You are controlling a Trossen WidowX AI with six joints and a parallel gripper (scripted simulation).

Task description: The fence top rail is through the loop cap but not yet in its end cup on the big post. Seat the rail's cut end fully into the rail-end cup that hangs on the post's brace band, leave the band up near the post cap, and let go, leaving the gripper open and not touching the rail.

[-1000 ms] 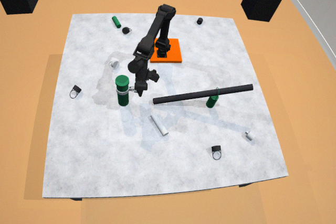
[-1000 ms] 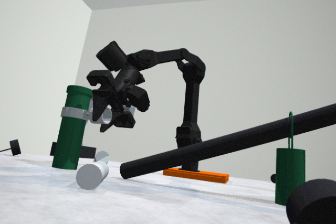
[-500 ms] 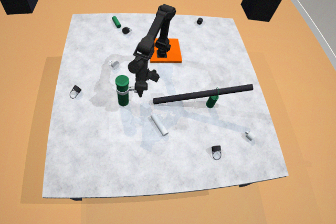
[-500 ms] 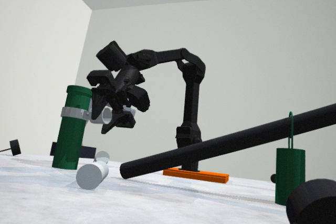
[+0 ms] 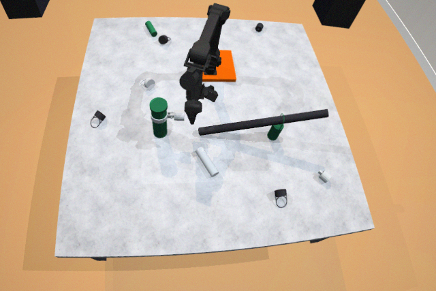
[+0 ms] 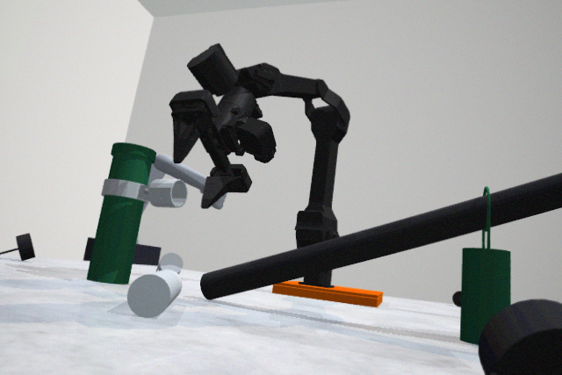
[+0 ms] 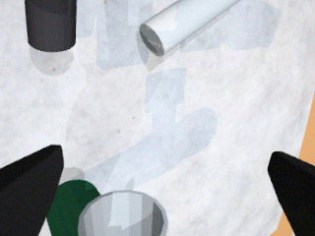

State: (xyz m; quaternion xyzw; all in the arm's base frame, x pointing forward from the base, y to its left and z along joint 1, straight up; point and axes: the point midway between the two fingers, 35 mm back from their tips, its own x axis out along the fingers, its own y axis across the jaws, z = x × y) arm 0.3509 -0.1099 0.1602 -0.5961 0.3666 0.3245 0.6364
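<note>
The big green post (image 5: 159, 129) (image 6: 118, 226) (image 7: 67, 219) stands upright. Its grey brace band (image 5: 157, 120) (image 6: 121, 188) sits high, just under the post cap. The grey rail-end cup (image 5: 178, 116) (image 6: 169, 192) (image 7: 124, 235) hangs on the band, and its mouth is empty. My gripper (image 5: 191, 116) (image 6: 192, 182) (image 7: 169, 159) is open and empty, with its fingers spread on either side above the cup, not touching it. The black rail (image 5: 262, 123) (image 6: 385, 236) runs through the loop cap (image 6: 488, 212) of the small green post (image 5: 274, 133) (image 6: 485, 298). Its cut end (image 5: 201, 131) (image 6: 208, 286) (image 7: 49, 10) lies low, apart from the cup.
A loose grey cylinder (image 5: 206, 161) (image 6: 153, 292) (image 7: 197, 10) lies near the rail's cut end. The arm's orange base (image 5: 225, 67) (image 6: 327, 292) is behind. Spare bands (image 5: 97, 118) (image 5: 281, 196), small white fittings (image 5: 323, 175) (image 5: 148, 83), a green cylinder (image 5: 150, 28) and black caps (image 5: 163, 39) (image 5: 259, 27) are scattered.
</note>
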